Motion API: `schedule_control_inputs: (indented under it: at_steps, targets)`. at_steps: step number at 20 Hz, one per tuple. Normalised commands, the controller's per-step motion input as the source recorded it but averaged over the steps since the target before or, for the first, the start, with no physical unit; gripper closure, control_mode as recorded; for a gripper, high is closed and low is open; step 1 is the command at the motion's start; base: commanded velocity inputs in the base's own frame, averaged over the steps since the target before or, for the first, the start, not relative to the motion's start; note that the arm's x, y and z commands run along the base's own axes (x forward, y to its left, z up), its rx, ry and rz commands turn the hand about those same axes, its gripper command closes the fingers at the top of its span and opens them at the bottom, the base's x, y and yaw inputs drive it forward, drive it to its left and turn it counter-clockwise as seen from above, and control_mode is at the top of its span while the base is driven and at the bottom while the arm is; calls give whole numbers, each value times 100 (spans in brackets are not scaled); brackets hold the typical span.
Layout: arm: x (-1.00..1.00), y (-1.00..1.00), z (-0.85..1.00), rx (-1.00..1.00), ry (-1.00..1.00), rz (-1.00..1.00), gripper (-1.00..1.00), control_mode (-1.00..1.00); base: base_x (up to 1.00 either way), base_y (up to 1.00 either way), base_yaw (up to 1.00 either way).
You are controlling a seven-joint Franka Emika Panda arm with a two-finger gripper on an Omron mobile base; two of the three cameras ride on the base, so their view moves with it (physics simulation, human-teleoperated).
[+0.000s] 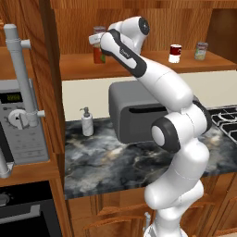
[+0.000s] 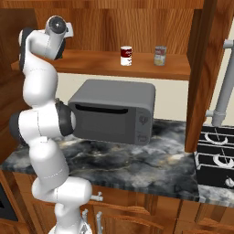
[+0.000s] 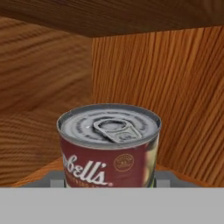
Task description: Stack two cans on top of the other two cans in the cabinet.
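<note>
Wood-grain cabinet surrounds a ribbed-lid red can; gripper's grasp unclear.

Dark marble counter, cream wall, wooden base drawers

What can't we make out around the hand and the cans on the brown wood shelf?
- Gripper: left base view, the white forearm covers its fingers; open or shut is unclear.
- Red can with pull-tab lid: hand view, base cut off at the bottom; what it rests on is unseen.
- Red-and-white can, grey-green can: labels too small to read.
</note>
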Motion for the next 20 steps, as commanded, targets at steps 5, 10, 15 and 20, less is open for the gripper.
schedule_control_inputs:
  at_steps: [5, 10, 15, 20]
  targets:
    - [1, 0, 0, -1, 0, 0, 100, -100, 0, 0, 0]
    - [0, 0, 0, 0, 0, 0, 100, -100, 0, 0, 0]
    - [7, 1, -11, 0, 0, 0, 100, -100, 0, 0, 0]
    - [14, 4, -12, 0, 0, 0, 100, -100, 0, 0, 0]
